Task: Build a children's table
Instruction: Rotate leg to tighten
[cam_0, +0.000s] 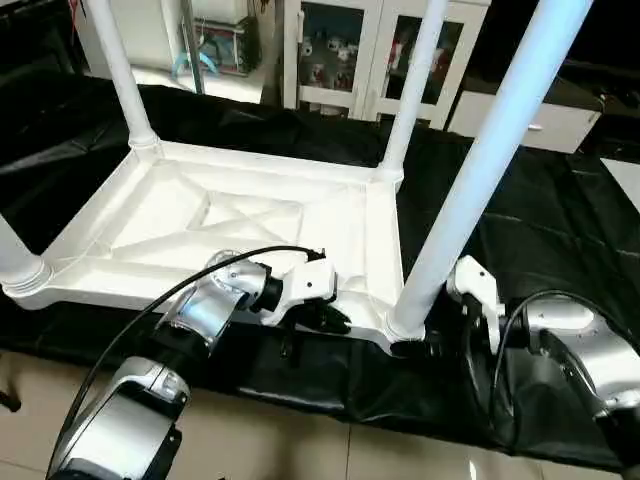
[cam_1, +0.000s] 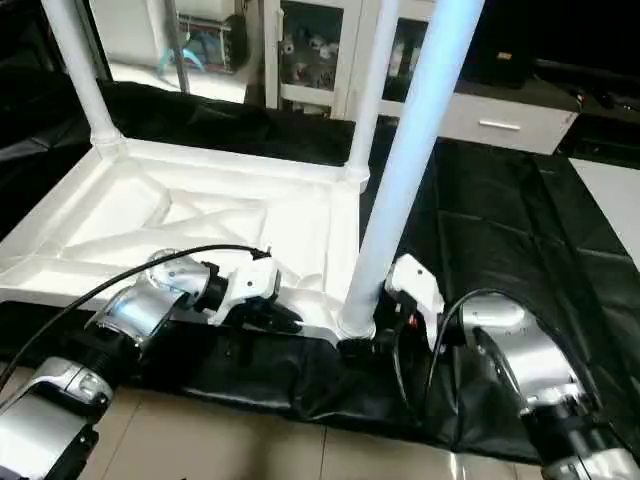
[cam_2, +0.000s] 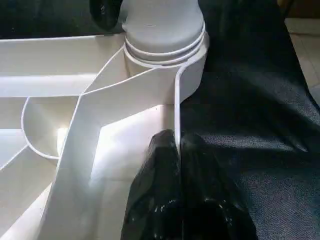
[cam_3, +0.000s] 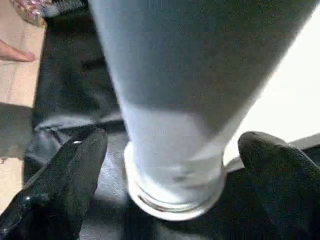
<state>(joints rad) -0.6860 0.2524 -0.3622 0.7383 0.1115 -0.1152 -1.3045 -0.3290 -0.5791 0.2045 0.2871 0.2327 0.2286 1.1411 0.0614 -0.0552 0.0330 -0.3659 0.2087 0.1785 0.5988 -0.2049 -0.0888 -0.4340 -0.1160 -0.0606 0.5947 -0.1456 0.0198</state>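
1. Left eye view is showing the children's table lying upside down on a black sheet, its ribbed underside facing up.
2. Four white legs are standing upright in the corner sockets: the far left leg, the far right leg, the near left leg at the picture's edge, and the near right leg, which is rising tall toward the camera.
3. The left hand is reaching in from the lower left on a silver forearm, lying low and nearly level along the table's near edge, its tips pointing toward the near right corner.
4. In the left wrist view, the left hand's fingers are pressed together with the near rim's thin wall pinched between them, the near right leg's ribbed end sitting in its socket just ahead.
5. The right hand is coming in from the right, low over the black sheet, at the base of the near right leg.
6. In the right wrist view, the right hand's fingers are spread wide, one on each side of the leg's base, with gaps showing between them and the leg, so they are gripping nothing.
7. White cabinets are standing behind the work.
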